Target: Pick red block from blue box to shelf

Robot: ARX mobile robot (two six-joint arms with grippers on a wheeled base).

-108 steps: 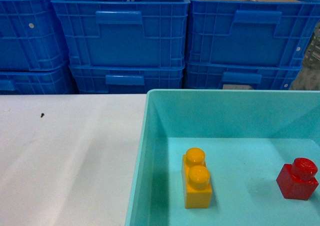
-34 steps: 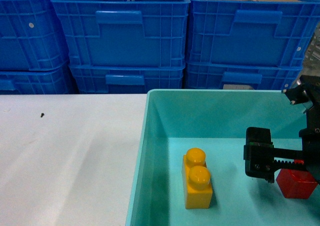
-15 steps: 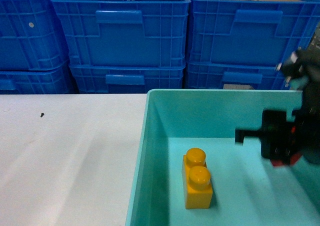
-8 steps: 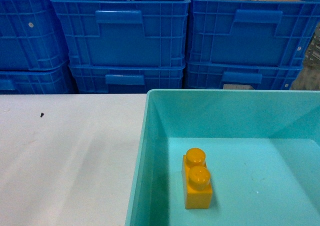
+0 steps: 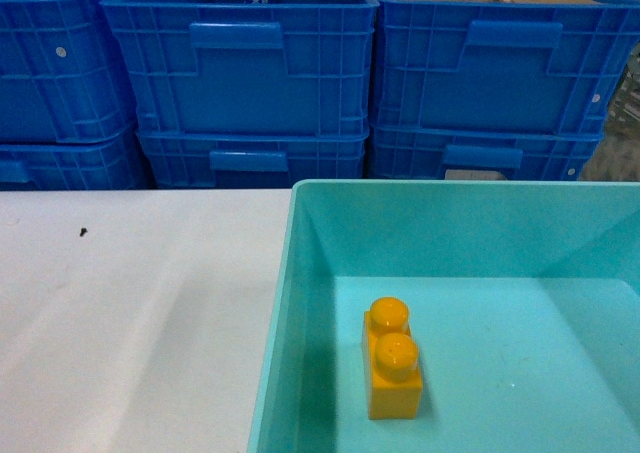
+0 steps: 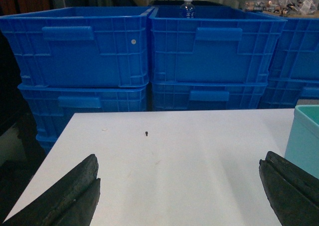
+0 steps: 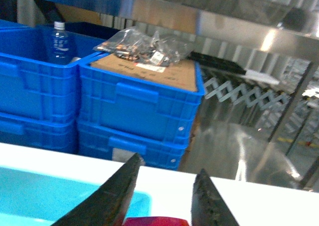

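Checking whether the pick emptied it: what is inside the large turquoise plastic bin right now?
Inside the large turquoise plastic bin the head view shows only a yellow two-stud brick, upright on the floor. The near edge and right end are out of frame.

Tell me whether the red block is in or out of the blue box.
Out: the red block sits between the right gripper fingers; the blue box holds only the yellow brick.

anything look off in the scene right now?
Nothing stands out. The yellow brick sits upright in the blue box, the crates are stacked squarely, and the red block sits between the right gripper fingers. Only a tiny dark speck marks the table.
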